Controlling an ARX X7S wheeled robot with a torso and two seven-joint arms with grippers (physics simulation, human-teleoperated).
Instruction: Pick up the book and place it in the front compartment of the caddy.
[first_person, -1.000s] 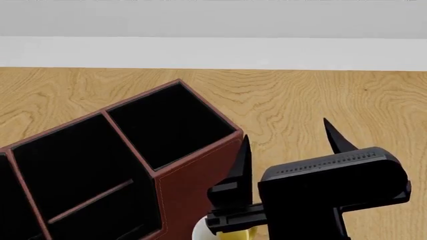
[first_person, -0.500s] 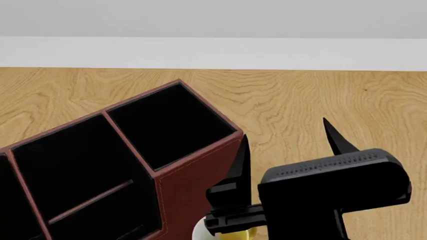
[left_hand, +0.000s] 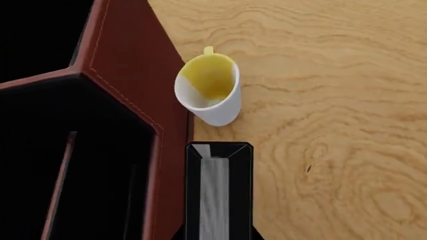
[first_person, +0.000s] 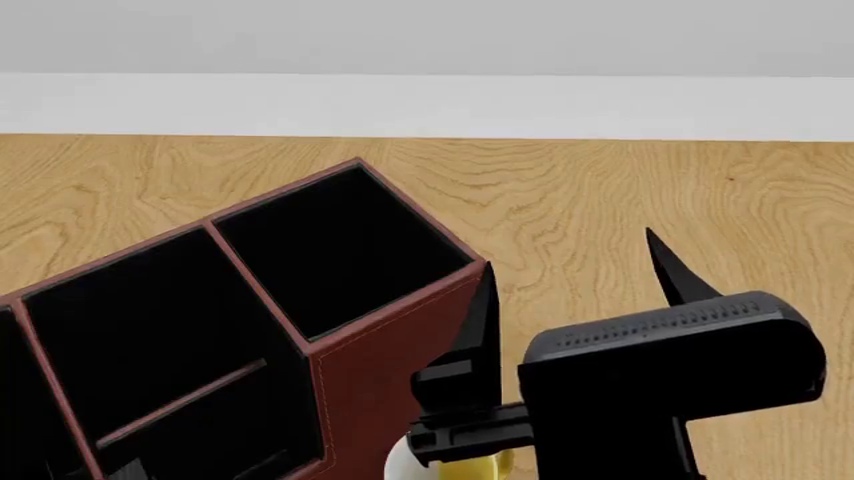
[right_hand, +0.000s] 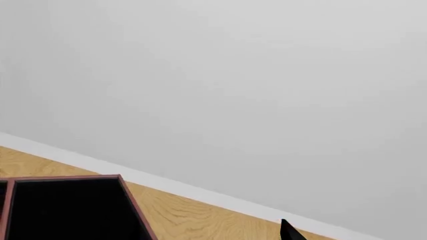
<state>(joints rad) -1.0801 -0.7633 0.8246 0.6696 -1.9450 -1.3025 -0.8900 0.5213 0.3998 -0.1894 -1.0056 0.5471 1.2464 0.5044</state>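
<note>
The caddy, dark red with stitched rims and black inside, fills the left of the head view; it also shows in the left wrist view and the right wrist view. The book, black covers with a pale page edge, shows end-on in the left wrist view, beside and above the caddy's outer wall. My left gripper is shut on it at the frame's edge; only its finger corners show. My right gripper is open and empty, fingers pointing up, just right of the caddy's near corner. The book is hidden in the head view.
A white cup with a yellow inside stands on the wooden table against the caddy's outer wall, just beyond the book's end; its rim shows under my right gripper in the head view. A white wall runs behind the table.
My right gripper has risen very slightly. The caddy and cup have not moved.
</note>
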